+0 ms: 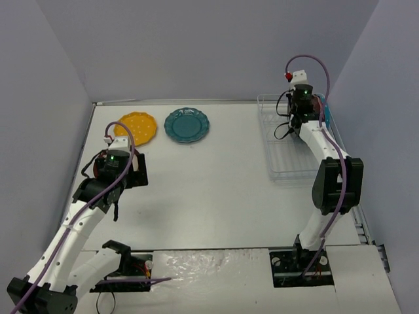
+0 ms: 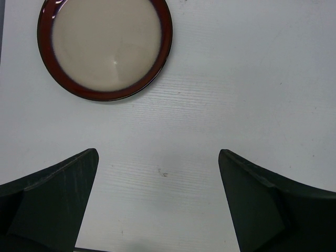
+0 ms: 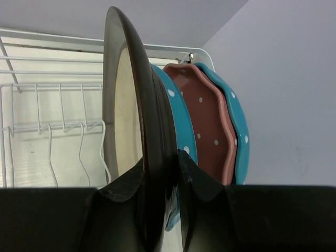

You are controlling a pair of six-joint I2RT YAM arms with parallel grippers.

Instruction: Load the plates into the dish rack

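Observation:
My right gripper (image 3: 160, 160) is shut on the rim of a cream-centred plate with a dark rim (image 3: 131, 105) and holds it upright over the far right end of the white wire dish rack (image 1: 283, 171). Right behind it a blue dotted plate (image 3: 178, 113), a pink dotted plate (image 3: 207, 123) and a second blue dotted plate (image 3: 240, 128) stand on edge in the rack. My left gripper (image 2: 157, 176) is open and empty above the table, with a cream plate with a maroon rim (image 2: 105, 44) lying flat just ahead of it. A yellow plate (image 1: 135, 126) and a teal plate (image 1: 186, 124) lie flat at the far left.
The rack's wire dividers (image 3: 58, 134) to the left of the held plate hold nothing. Grey walls close in the table on the left, back and right. The rack sits against the right wall.

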